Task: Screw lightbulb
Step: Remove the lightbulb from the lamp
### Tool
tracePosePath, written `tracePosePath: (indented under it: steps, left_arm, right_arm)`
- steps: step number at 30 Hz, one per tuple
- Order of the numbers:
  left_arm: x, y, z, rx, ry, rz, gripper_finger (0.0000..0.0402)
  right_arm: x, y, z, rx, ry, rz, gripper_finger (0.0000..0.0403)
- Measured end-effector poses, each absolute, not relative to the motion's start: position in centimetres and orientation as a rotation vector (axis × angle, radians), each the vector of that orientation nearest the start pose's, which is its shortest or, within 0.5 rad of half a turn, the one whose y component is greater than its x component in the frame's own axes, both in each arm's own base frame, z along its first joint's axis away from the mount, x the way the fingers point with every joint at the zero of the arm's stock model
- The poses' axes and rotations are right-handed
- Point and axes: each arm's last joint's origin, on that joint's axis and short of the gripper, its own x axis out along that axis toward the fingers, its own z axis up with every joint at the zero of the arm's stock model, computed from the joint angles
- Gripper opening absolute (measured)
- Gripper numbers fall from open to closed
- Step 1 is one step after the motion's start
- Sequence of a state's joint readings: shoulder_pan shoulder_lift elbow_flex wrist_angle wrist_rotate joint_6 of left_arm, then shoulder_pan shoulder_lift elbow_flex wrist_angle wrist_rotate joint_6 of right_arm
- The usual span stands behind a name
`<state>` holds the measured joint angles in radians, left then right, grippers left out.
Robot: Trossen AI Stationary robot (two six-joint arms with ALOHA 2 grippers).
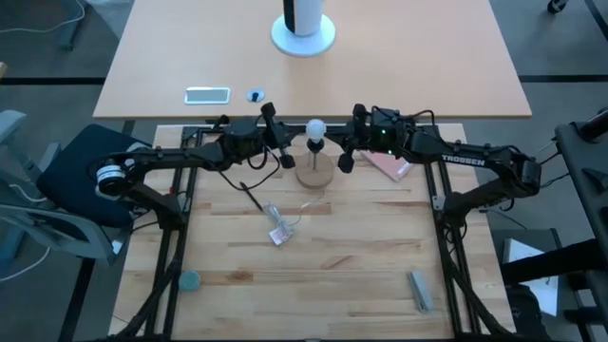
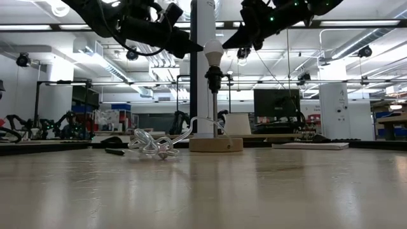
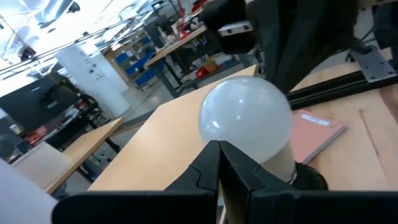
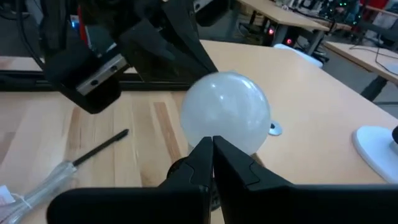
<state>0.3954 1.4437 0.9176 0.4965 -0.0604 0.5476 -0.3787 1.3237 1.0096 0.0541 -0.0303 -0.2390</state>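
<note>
1. Left gripper (image 1: 285, 160): clenched, fingers pressed together with nothing between them. It hangs just beside the lightbulb (image 1: 315, 127), on the side of the bench's left edge; whether the tips touch the glass cannot be told.

2. Right gripper (image 1: 346, 160): clenched likewise, holding nothing. It sits just beside the lightbulb on the opposite side, toward the right edge of the bench.

3. Lightbulb: white frosted globe, upright, seated on top of the black socket (image 2: 213, 78), which stands on a thin stem over a round wooden base (image 1: 314, 175). The stand is near the far edge of the bench, about midway along it, between the two grippers.

4. Clear cord (image 1: 281, 220): runs in loops from the wooden base toward the middle of the bench.

5. Pink booklet (image 1: 389, 165): flat on the bench near the far edge, under the right arm.

6. Teal disc (image 1: 190, 280): toward the near left corner. Grey block (image 1: 420, 291): toward the near right corner.

7. View notes: only the high view gives the whole bench with both arms and the outlying items. The low view shows the stem, the socket's height above the base and the bulb standing free of the bench. The left wrist view (image 3: 219, 163) shows its closed fingers in front of the globe, with the pink booklet behind. The right wrist view (image 4: 212, 159) shows the same from the other side, with the left gripper beyond.
</note>
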Motion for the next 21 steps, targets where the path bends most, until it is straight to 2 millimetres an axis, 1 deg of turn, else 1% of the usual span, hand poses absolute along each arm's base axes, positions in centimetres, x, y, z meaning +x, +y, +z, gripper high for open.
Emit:
tracePosePath:
  steps: [5, 8, 11, 15, 18, 21]
  left_arm:
    - [30.01, 12.44, 29.01, 0.536, 0.152, 0.364, 0.0]
    - [30.0, 12.19, 28.99, 0.534, 0.154, 0.32, 0.0]
    - [29.99, 12.06, 28.79, 0.525, 0.171, 0.305, 0.0]
    - [29.51, 12.06, 29.7, 0.533, 0.142, 0.35, 0.0]
    - [29.39, 12.26, 29.68, 0.536, 0.173, 0.435, 0.0]
    - [29.21, 12.63, 29.69, 0.554, 0.199, 0.512, 0.0]
  right_arm:
    - [27.81, -11.26, 31.53, -0.18, 0.306, -0.332, 0.0007]
    - [27.55, -11.35, 31.69, -0.194, 0.317, -0.383, 0.0007]
    - [27.43, -11.34, 31.63, -0.201, 0.333, -0.396, 0.0007]
    - [27.18, -11.22, 31.78, -0.2, 0.339, -0.394, 0.0007]
    - [27.14, -11.16, 31.76, -0.197, 0.342, -0.385, 0.0007]
    - [27.24, -10.95, 31.9, -0.192, 0.319, -0.323, 0.0007]
